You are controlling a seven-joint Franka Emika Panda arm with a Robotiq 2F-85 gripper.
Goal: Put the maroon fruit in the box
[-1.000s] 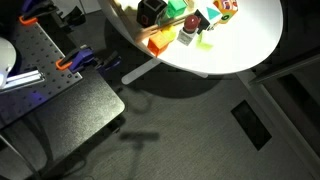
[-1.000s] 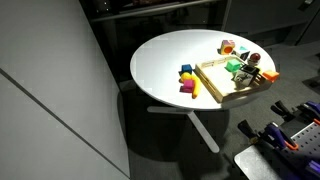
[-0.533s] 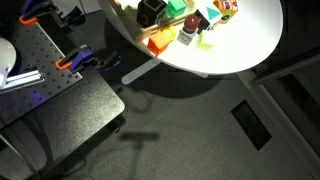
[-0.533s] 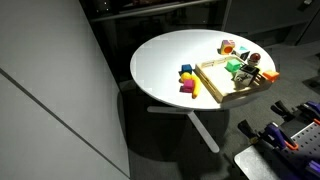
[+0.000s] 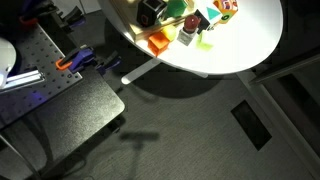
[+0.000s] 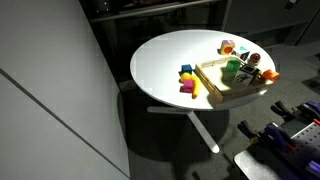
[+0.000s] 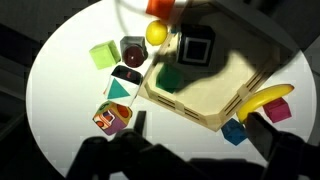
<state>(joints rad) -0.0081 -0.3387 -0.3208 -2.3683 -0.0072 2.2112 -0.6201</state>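
The maroon fruit (image 7: 131, 48) lies on a grey block on the white table just outside the box's corner, next to a light green block (image 7: 103, 54). It also shows in an exterior view (image 5: 187, 31). The box (image 7: 205, 112) is shallow with a pale tan rim. It holds a black cube (image 7: 195, 47) and a green piece (image 7: 170, 78), and shows in an exterior view (image 6: 213, 86). My gripper (image 7: 200, 140) hangs open and empty above the table, over the near edge of the box and well away from the fruit. It is out of frame in both exterior views.
Beside the fruit lie a teal wedge (image 7: 120, 90), a multicoloured cube (image 7: 113, 118), a yellow ball (image 7: 157, 33) and an orange piece (image 7: 160, 6). On the box's other side lie a yellow banana (image 7: 265, 100) and a blue block (image 7: 235, 130).
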